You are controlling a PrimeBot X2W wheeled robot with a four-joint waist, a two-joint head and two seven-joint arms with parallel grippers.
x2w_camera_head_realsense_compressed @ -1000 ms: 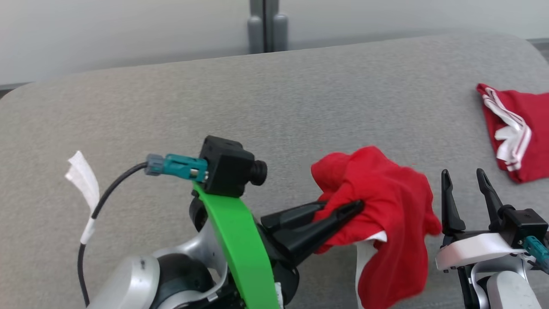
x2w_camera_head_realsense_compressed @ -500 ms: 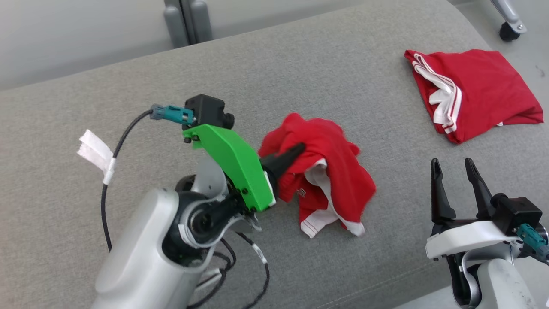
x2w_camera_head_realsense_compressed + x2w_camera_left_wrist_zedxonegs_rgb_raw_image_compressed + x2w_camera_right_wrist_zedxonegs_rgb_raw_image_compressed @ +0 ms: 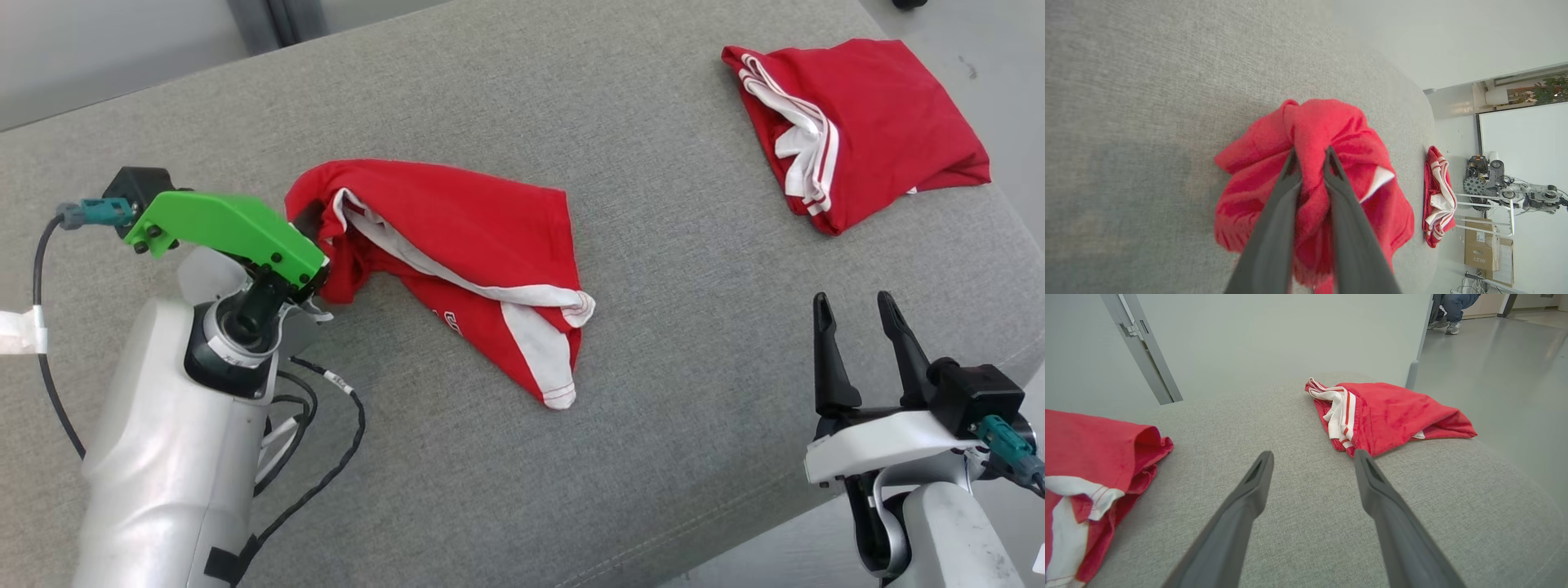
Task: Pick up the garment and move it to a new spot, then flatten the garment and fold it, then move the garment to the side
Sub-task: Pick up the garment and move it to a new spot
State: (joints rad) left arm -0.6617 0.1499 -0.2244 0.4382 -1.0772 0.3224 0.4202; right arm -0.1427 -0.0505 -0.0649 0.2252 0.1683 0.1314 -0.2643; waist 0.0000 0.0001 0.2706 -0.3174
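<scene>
The garment (image 3: 457,245) lies left of centre on the grey cushion (image 3: 653,457), a red shirt with white trim, drawn out but rumpled. The left gripper (image 3: 1309,157) is clenched on a bunched fold at its left end; in the left wrist view the two dark fingers pinch a ridge of red cloth between them. The right gripper (image 3: 851,298) hovers at the near right with its jaws released and spread, grasping nothing and well apart from the garment.

As for progress, the pick-up looks done and the move to a new spot seems under way or close to finished, since most of the cloth rests on the cushion while one end is held. Flattening, folding and setting it aside all remain: the cloth is doubled over itself, with the white lining showing along a diagonal crease. A second red garment (image 3: 857,131), already folded, sits at the far right, well apart.

The long axis runs from the pinched end at the left toward the right and nearer, ending at the white-edged hem (image 3: 559,396). The gathered end points at the left gripper.
</scene>
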